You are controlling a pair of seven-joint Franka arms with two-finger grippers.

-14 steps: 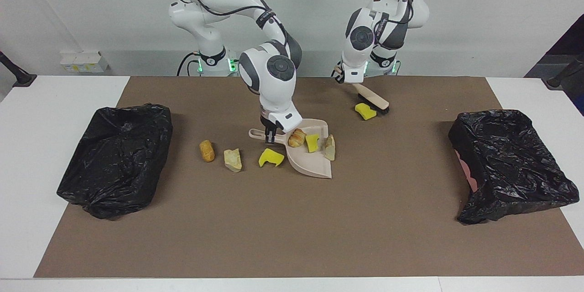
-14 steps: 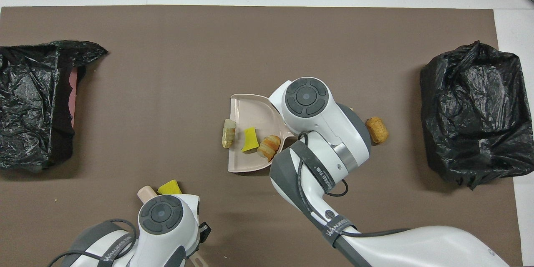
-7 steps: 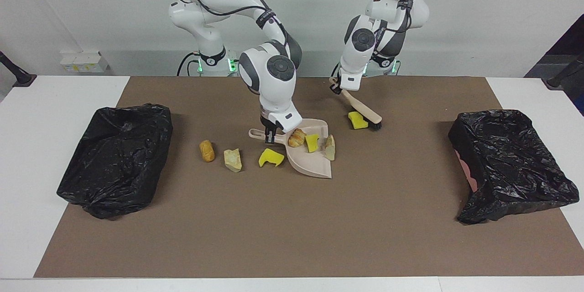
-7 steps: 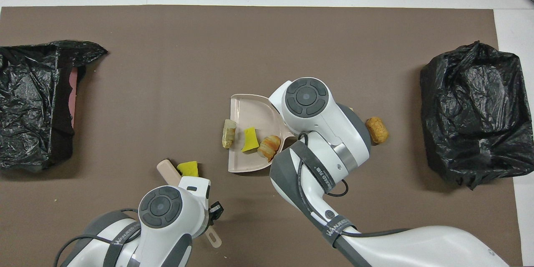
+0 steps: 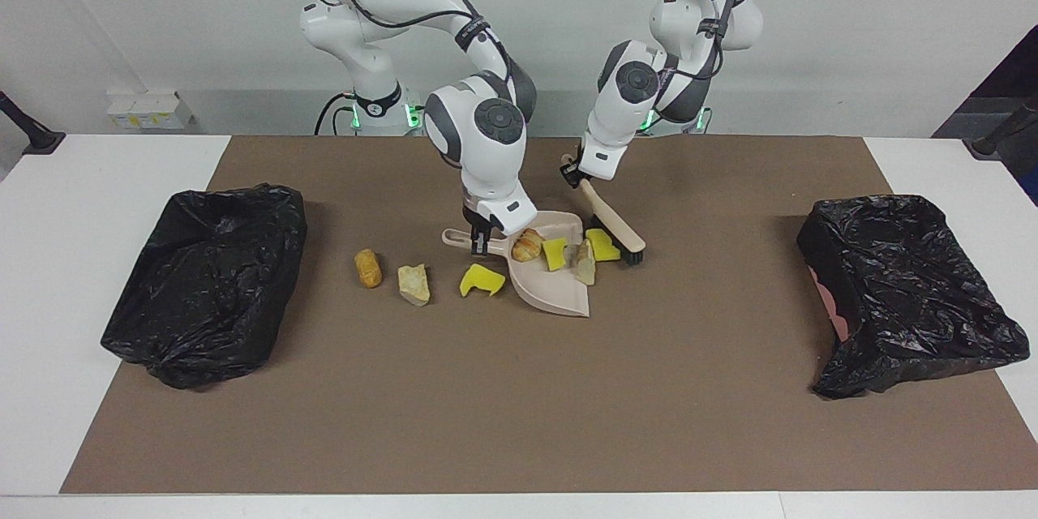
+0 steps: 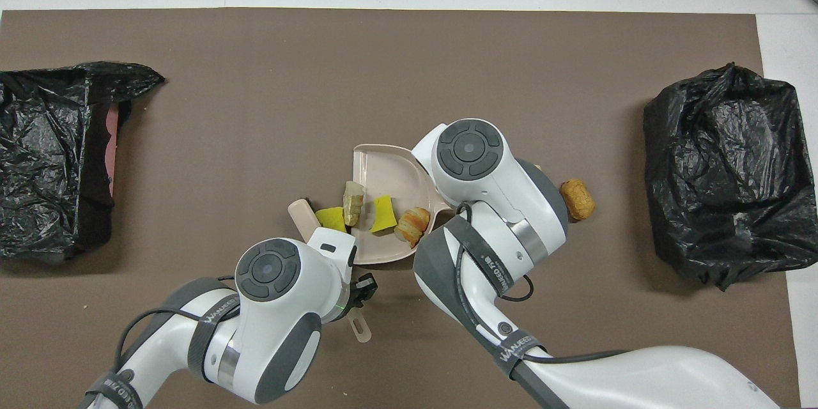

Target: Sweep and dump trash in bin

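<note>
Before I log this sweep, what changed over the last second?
The left gripper, shut on the beige brush, pushed a yellow sponge chunk across to the beige dustpan's mouth. The right gripper kept the dustpan handle; the other scraps stayed put.

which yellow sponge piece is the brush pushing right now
The yellow sponge chunk at the dustpan's open edge, against the brush. Another yellow chunk already lies inside the pan; a third lies beside the handle.

Bright, even overhead light; soft short shadows, sharp focus, little glare.
</note>
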